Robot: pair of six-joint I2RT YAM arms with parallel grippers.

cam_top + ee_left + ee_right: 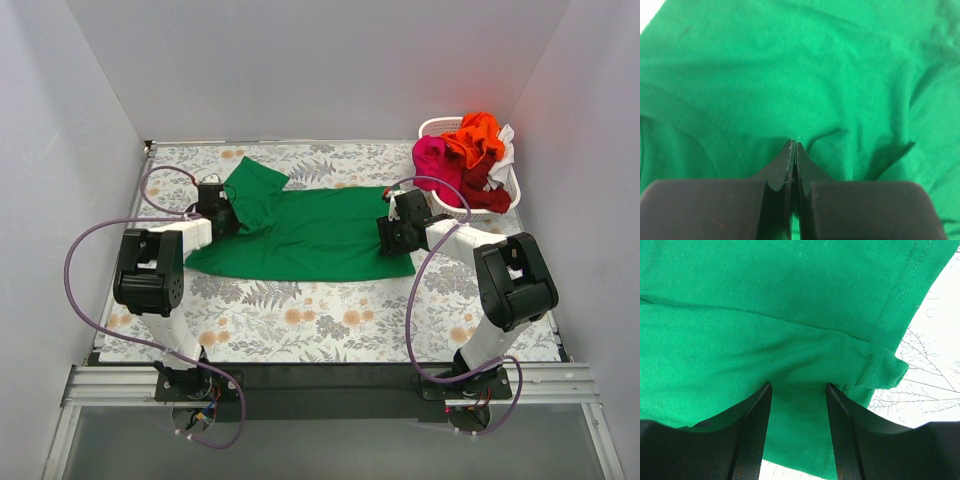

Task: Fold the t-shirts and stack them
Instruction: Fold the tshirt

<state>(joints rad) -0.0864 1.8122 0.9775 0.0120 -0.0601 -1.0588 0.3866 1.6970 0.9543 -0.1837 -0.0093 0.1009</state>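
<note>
- The green t-shirt (310, 235) lies spread on the floral counter (300, 320), mid-frame.
- The left claw (794, 145) is fully closed, pinching a pucker of cloth at the shirt's left end.
- The right claw (797, 387) has its fingers parted, straddling the hem fold.
- The other t-shirts (478, 138) are heaped in the basket (432, 125), upper right.

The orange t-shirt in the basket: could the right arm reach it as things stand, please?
Probably yes: the orange t-shirt tops the pile in the basket just beyond the right tool, which is open around the green t-shirt.

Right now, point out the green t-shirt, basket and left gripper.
green t-shirt (320, 235), top view, middle of its body.
white basket (436, 125), top view, far left rim.
left gripper (794, 146), left wrist view, closed fingertips.
</note>
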